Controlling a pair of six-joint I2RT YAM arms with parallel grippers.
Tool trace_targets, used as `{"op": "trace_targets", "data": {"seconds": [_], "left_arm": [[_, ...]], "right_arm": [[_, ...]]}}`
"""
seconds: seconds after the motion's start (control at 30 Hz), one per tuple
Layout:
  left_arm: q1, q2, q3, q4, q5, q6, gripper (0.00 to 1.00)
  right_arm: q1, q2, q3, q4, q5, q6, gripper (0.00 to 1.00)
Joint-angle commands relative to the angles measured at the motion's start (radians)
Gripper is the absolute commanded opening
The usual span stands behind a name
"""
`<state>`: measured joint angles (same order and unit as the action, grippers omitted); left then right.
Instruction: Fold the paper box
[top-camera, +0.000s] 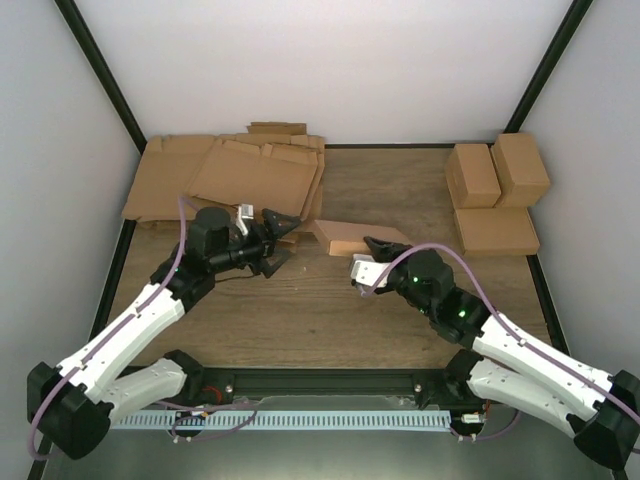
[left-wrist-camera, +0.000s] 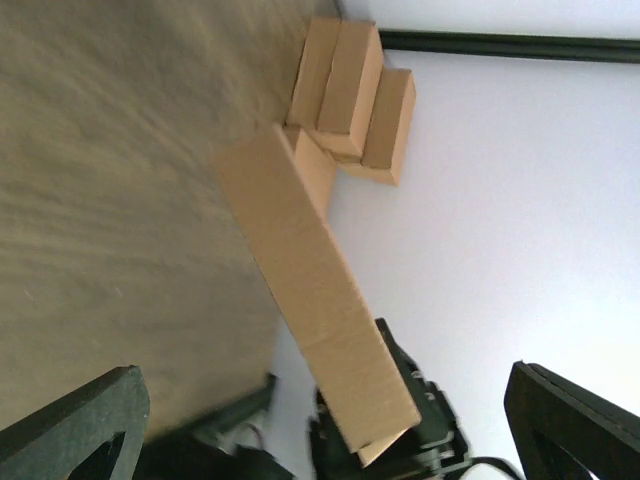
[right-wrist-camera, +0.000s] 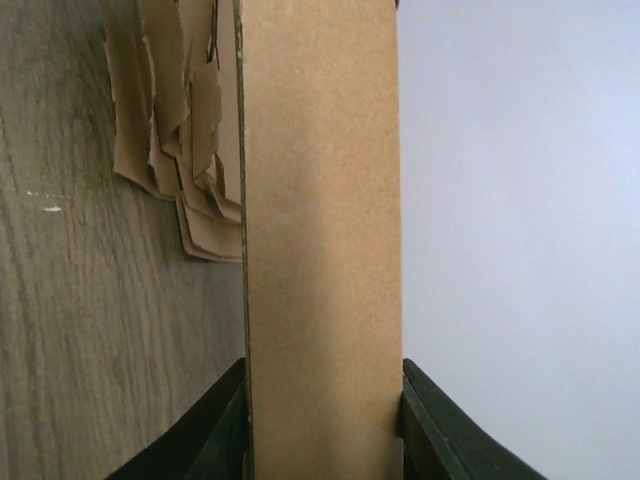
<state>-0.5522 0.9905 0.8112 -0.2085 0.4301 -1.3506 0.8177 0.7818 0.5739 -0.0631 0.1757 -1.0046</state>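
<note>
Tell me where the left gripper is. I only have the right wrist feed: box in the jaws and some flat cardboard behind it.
Observer: The left gripper is open. It is left of the paper box and not touching it, at the near edge of the pile of flat sheets.
Operator: Is it aimed at the box?
Observer: Yes. In the left wrist view the box lies ahead, between the two spread fingers, running away from that camera.
Operator: Anything on the right side of the table?
Observer: Three folded boxes are grouped at the back right corner, clear of both arms.
</note>
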Motion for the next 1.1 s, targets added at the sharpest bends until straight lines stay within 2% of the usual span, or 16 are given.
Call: {"op": "trace_targets", "data": {"seconds": [0.0, 0.27, 0.33, 0.37, 0.43, 0.53, 0.83, 1.0, 1.07], "left_arm": [[-0.015, 0.072, 0.024, 0.071, 0.174, -0.345, 1.0], [-0.097, 0.125, 0.038, 0.14, 0.122, -0.413, 0.98], [-0.102, 0.119, 0.02, 0.171, 0.11, -0.427, 0.89], [-0.103, 0.115, 0.011, 0.186, 0.105, -0.432, 0.79], [-0.103, 0.11, 0.001, 0.198, 0.096, -0.438, 0.65], [-0.104, 0.108, -0.006, 0.201, 0.094, -0.434, 0.52], [-0.106, 0.113, -0.027, 0.196, 0.109, -0.43, 0.48], [-0.106, 0.106, -0.027, 0.189, 0.099, -0.426, 0.29], [-0.106, 0.102, -0.027, 0.183, 0.088, -0.418, 0.26]], "right_arm": [[0.052, 0.008, 0.004, 0.116, 0.038, -0.081, 0.27], [0.103, 0.066, 0.023, 0.185, 0.057, -0.126, 0.27], [0.113, 0.078, 0.029, 0.185, 0.065, -0.14, 0.27], [0.115, 0.083, 0.032, 0.184, 0.068, -0.145, 0.28], [0.118, 0.088, 0.037, 0.182, 0.068, -0.144, 0.28], [0.12, 0.08, 0.036, 0.18, 0.063, -0.142, 0.29], [0.133, 0.073, 0.037, 0.173, 0.069, -0.171, 0.31], [0.134, 0.073, 0.043, 0.169, 0.067, -0.171, 0.36], [0.135, 0.068, 0.044, 0.166, 0.063, -0.168, 0.42]]}}
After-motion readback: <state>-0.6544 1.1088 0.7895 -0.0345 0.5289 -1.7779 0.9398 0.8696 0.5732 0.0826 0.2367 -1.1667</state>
